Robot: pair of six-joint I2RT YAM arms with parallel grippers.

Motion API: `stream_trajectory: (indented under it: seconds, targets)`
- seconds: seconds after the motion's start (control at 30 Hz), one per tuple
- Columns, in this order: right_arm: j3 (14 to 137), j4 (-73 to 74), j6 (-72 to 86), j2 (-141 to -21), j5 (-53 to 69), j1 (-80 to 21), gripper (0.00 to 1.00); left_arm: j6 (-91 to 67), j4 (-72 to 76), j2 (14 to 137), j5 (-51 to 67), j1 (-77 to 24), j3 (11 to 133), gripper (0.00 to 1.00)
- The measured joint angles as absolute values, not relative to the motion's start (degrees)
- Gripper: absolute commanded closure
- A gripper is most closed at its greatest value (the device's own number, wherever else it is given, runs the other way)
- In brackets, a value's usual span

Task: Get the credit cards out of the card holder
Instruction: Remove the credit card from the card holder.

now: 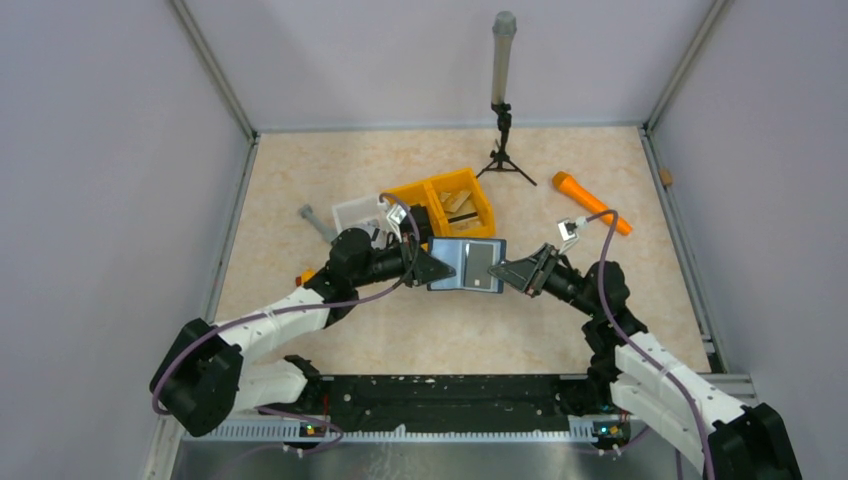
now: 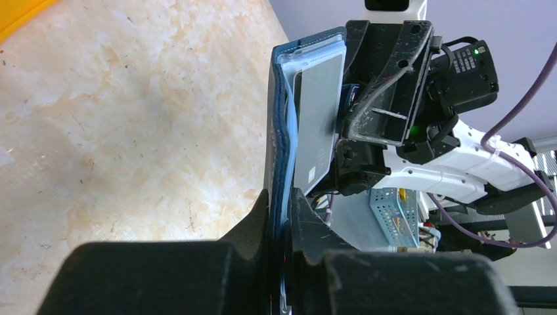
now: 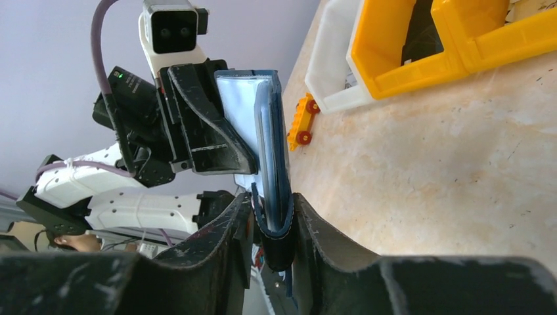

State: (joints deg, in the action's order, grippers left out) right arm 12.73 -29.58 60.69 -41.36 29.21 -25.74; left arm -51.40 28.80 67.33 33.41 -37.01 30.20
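Judging by the silvery card (image 2: 318,125) lying on the holder's (image 1: 450,262) pale inner face, the task was only partly done. No card lay loose on the table (image 1: 450,330), and the tan-orange one lay in the yellow bin. The silvery card remained to be drawn out.

The holder hung over mid-table between both arms. The left gripper (image 1: 432,266) was clamped on its 9 o'clock edge. The right gripper (image 1: 508,272) had a finger on either face of the 3 o'clock edge and seemed pinched on it, with one finger against the card's side.

Room was tight at the back. The bin (image 3: 407,69) and white tray (image 1: 358,212) sat just beyond the holder at 11 to 12 o'clock, near the left wrist. A toy car (image 3: 302,121) lay at 9 o'clock by that arm. The tripod (image 1: 503,160) stood farther off at 12, and an orange tool (image 1: 590,200) lay at 2, near the right arm's cable. Bare table lay open from 4 to 7 o'clock — probably the safest way to slide a card out, since the enclosure walls were well apart on both sides.
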Motion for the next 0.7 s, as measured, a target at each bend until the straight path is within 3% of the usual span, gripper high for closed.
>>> stream_trajectory:
  seconds: [0.17, 0.27, 0.37, 0.43, 0.6, 0.7]
  targets:
    - [12.7, -29.7, 60.7, -41.9, 29.1, -25.7, 0.85, -52.4, 30.8, 68.2, 34.2, -37.0, 30.2, 1.00]
    - [12.7, -29.8, 60.7, -41.9, 29.1, -25.7, 0.86, -52.8, 31.7, 68.5, 34.7, -37.0, 30.0, 1.00]
    - [12.7, -30.1, 60.8, -41.8, 29.1, -25.7, 0.99, -52.9, 32.4, 68.8, 34.7, -37.0, 29.8, 0.99]
    - [12.7, -30.0, 60.8, -41.5, 29.0, -25.7, 1.00, -53.1, 33.1, 69.1, 34.9, -36.9, 29.6, 0.89]
    - [12.7, -27.7, 60.4, -39.5, 28.4, -25.7, 1.00, -52.4, 32.8, 69.1, 35.3, -36.0, 29.5, 0.48]
    - [12.8, -24.4, 59.5, -38.1, 27.8, -25.7, 1.00, -49.2, 27.8, 67.9, 33.6, -35.3, 29.7, 0.36]
